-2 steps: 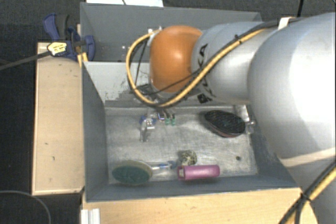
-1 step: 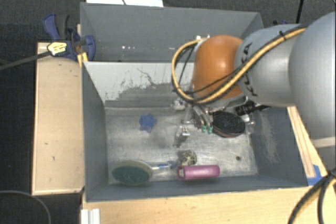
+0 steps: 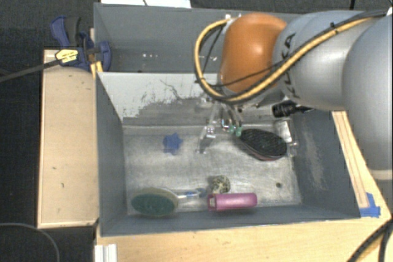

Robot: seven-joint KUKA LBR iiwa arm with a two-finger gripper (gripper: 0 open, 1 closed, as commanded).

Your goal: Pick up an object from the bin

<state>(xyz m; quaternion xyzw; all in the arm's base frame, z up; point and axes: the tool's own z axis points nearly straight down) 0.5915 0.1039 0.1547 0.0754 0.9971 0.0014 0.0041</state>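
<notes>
Gripper hangs between a small blue piece and a black oval brush — centred on neither; whether spread or closed cannot be told.

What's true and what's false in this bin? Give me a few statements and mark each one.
1. The pink cylinder lies by the bin wall at the view's lower edge. True.
2. The small blue piece lies to the view's right of the gripper. False: it lies to the view's left of it.
3. The black oval object lies in the lower left corner. False: it lies at the view's right, close beside the gripper.
4. The green round-headed brush lies in the view's lower left corner. True.
</notes>
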